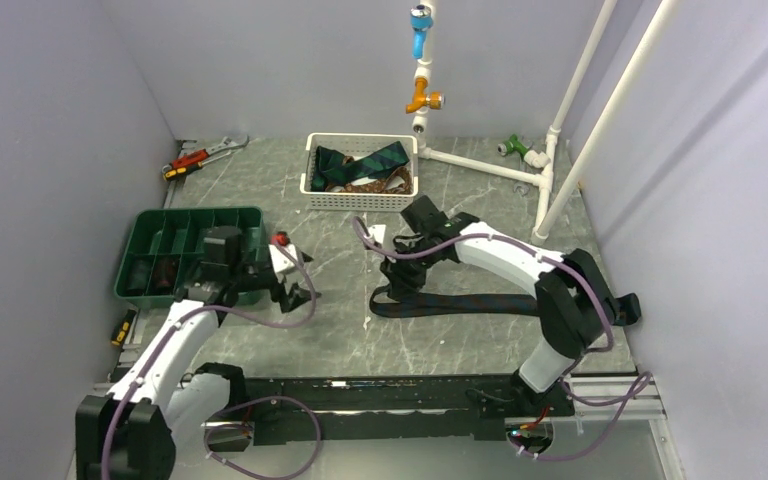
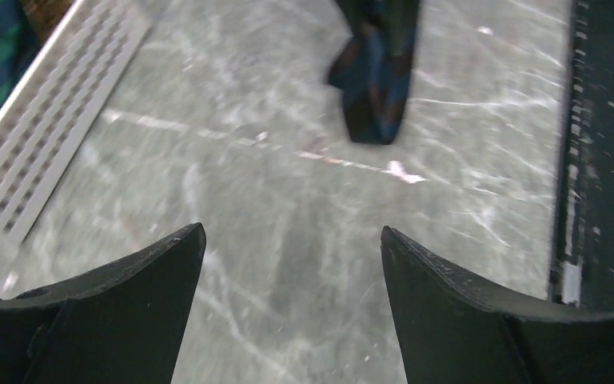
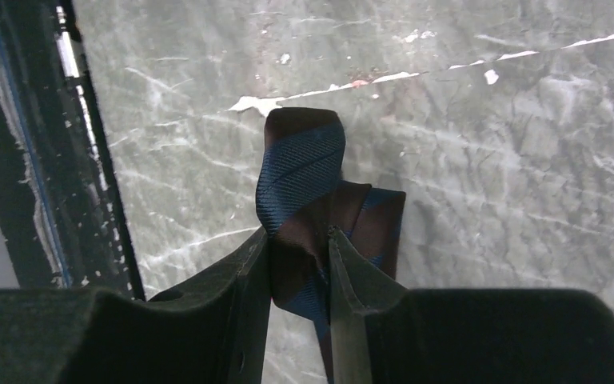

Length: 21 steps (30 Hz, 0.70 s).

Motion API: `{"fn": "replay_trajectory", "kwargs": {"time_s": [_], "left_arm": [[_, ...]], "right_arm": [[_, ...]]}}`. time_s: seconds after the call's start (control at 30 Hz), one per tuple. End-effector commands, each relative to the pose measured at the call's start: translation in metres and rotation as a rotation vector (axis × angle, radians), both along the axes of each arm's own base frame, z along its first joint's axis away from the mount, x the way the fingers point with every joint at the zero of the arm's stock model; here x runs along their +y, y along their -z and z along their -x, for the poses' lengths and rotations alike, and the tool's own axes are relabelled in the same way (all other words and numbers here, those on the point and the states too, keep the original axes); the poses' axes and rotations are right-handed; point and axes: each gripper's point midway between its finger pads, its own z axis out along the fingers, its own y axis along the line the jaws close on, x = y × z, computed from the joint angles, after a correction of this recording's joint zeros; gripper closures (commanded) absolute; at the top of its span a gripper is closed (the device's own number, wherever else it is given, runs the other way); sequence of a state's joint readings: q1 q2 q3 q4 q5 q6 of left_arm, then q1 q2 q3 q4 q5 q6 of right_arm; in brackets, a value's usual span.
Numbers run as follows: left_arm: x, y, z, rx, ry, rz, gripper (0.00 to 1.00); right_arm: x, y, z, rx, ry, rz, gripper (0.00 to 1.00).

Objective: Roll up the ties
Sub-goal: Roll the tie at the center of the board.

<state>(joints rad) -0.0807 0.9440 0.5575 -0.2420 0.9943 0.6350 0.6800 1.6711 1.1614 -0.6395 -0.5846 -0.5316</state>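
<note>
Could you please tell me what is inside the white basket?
A green-and-navy striped tie and a brown patterned tie lie in the white basket; anything beneath them is covered.

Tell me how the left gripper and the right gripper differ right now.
The left gripper stands wide open; the right gripper is shut on the folded end of the dark striped tie. The left gripper holds nothing, over bare table; the right gripper has fabric pinched between its jaws. Both are black; the right points down at a slant, the left mostly sideways.
</note>
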Motion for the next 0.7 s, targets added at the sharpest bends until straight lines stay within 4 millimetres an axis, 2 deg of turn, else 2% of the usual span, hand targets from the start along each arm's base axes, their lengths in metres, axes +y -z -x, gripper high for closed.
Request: {"fn": "replay_trajectory", "kwargs": {"time_s": [0.0,0.13,0.2,0.33,0.5,0.67], "left_arm": [[-0.038,0.006,0.029,-0.126,0.228,-0.047,0.12],[-0.069,0.006,0.011,-0.127,0.199,-0.024,0.09],[-0.089,0.006,0.011,-0.087,0.237,0.015,0.01],[-0.120,0.012,0.015,-0.144,0.319,0.063,0.01],[-0.143,0.024,-0.003,-0.095,0.299,0.126,0.01],[-0.169,0.043,0.010,-0.114,0.416,0.127,0.01]], "right_arm": [[0.004,-0.034,0.003,-0.074,-0.045,-0.173,0.70],[-0.002,-0.043,0.008,-0.072,-0.037,-0.206,0.72],[0.002,-0.055,0.008,-0.088,-0.037,-0.241,0.72],[0.004,-0.069,0.009,-0.120,-0.050,-0.284,0.73],[-0.001,-0.071,0.016,-0.156,-0.087,-0.302,0.73],[-0.003,-0.071,0.021,-0.167,-0.106,-0.318,0.73]]}}
